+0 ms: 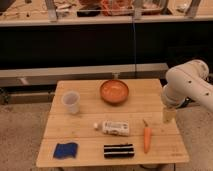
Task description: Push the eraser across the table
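The eraser (119,150), a flat black block with thin pale stripes, lies near the front edge of the light wooden table (90,122), just in front of the white bottle (113,128). My gripper (168,115) hangs from the white arm (187,85) at the table's right edge, well to the right of the eraser and behind it, apart from it.
An orange carrot (146,138) lies between the eraser and the gripper. An orange bowl (114,91) stands at the back middle, a clear plastic cup (71,102) at the left, a blue pad (65,150) at the front left. A light wooden counter runs behind the table.
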Robot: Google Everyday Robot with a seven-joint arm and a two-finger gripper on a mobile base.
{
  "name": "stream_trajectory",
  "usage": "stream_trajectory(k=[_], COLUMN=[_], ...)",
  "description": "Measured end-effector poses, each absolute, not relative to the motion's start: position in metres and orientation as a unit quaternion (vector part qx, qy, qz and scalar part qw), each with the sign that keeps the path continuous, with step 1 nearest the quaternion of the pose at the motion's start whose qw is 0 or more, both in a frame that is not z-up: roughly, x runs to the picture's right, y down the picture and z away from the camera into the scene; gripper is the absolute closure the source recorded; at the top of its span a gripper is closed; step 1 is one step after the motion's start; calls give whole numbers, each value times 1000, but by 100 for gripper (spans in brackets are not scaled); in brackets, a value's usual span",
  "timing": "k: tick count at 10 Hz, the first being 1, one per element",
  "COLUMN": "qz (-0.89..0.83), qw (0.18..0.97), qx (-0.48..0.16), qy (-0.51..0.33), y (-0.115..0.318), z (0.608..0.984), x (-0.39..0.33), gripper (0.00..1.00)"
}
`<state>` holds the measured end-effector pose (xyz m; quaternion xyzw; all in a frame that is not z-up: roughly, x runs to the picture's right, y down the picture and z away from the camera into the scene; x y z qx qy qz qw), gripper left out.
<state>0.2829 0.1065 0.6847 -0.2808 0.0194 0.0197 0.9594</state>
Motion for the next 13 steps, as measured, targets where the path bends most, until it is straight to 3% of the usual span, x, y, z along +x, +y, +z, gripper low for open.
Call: stream_trajectory(k=[4,13], qz=[-29,-86], qw=[957,948], qx=[-287,-304], qy=[1,-30], y=[153,202], z=[684,696], x=[243,208], gripper=[20,20])
